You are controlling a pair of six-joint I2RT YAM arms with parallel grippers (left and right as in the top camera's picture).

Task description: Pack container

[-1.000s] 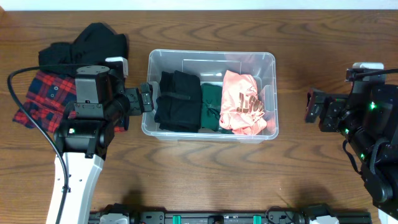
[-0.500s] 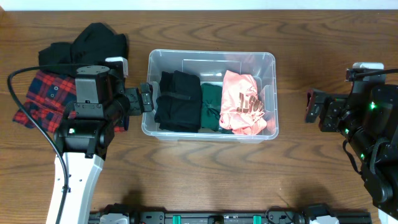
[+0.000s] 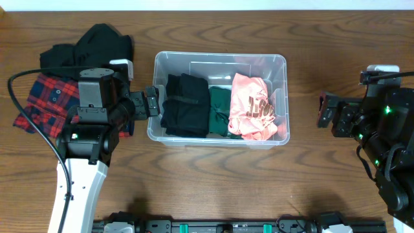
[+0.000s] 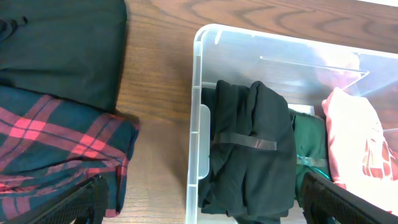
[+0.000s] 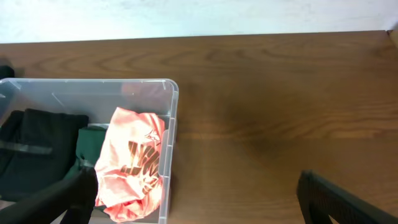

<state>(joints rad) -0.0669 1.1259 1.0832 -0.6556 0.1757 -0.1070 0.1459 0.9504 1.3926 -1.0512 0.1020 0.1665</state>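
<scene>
Beside container (image 3: 220, 55), red plaid shirt (image 3: 40, 97), black garment (image 3: 97, 45)

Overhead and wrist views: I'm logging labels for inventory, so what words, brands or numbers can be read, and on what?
No text reads in any view.
Pink shirt in the container: a dark brown print, folded and too blurred to read.
Black garment, green garment, red plaid shirt: no lettering visible.

no visible change since a second ago, container (image 3: 220, 57) unmoved
</scene>
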